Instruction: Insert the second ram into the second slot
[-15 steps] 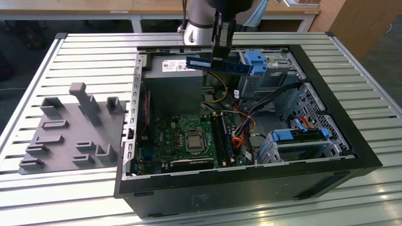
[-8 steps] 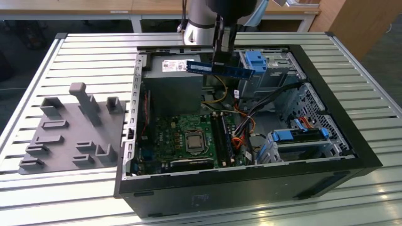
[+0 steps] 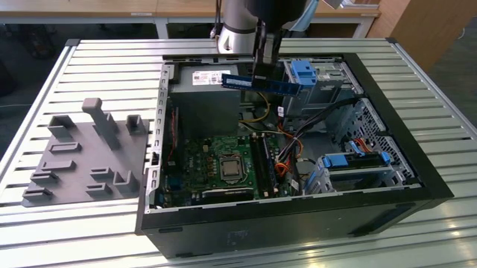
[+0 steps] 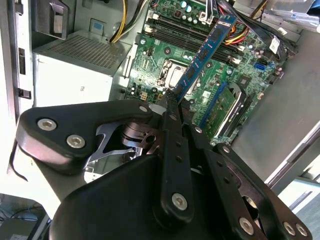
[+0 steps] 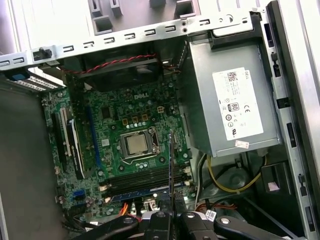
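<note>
A slatted metal table (image 3: 111, 61) carries an open black steel computer case (image 3: 283, 229) lying on its side, its green printed-circuit motherboard (image 3: 201, 159) facing up. A grey robot arm (image 3: 238, 22) reaches down over the case from beyond the motherboard's far edge. Beside that edge sits a grey boxy metal power supply (image 3: 205, 95). A grey moulded plastic fixture tray (image 3: 75, 167) rests on the table outside the case, off the motherboard's side towards the exterior view's left.

The black two-fingered gripper (image 3: 261, 75) is pressed onto a thin dark blue rectangular memory stick (image 3: 280, 85) with a pale label. It pinches the stick near its middle and holds it level in the air, well above the motherboard.

The black memory slots (image 3: 262, 162) lie below, just beside the square silver processor socket (image 3: 225, 166). In the exterior view the stick's long axis looks crosswise to the slots, so by this reading the two are not yet lined up.

Bright blue plastic drive-bay clips (image 3: 302, 70) stand near one end of the stick. Orange and black cables (image 3: 287, 151) crowd the slots' other side and look likeliest to get in the way.
</note>
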